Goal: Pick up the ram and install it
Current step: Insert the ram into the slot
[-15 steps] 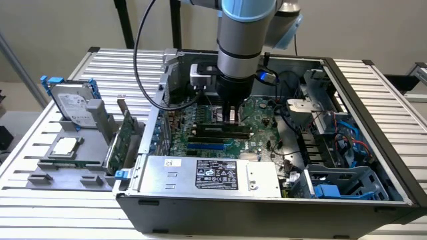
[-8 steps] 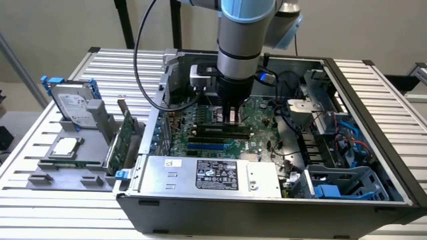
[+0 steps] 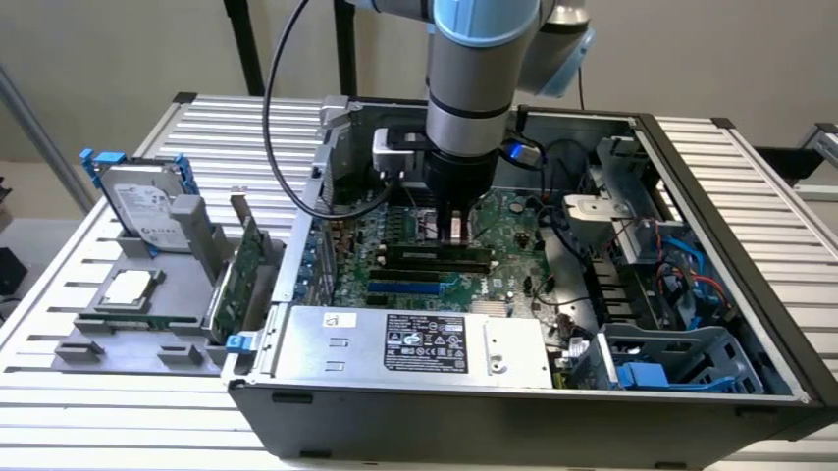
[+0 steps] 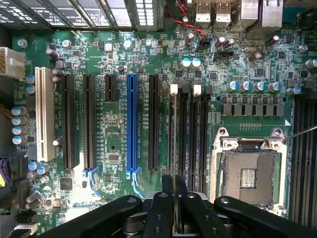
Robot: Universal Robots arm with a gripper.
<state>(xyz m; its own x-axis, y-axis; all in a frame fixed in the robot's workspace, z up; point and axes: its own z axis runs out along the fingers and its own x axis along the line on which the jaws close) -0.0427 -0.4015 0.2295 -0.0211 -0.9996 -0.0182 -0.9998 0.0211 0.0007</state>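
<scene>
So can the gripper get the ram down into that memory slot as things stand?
Probably yes: the gripper holds the ram edge-on directly over the memory slot bank, and nothing visible lies between them.

the gripper [image 3: 454,228] stands low inside the open case [image 3: 733,245], hemmed by the power supply [image 3: 406,343] and loose cables [image 3: 563,162].

Grey-and-blue Universal Robots arm with black tooling

The arm [image 3: 469,74] is a silver-grey cylinder with a light-blue joint cap; a black cable [image 3: 282,128] loops beside it, and the gripper [image 4: 174,208] has black, screw-fastened fingers [image 4: 161,215].
</scene>
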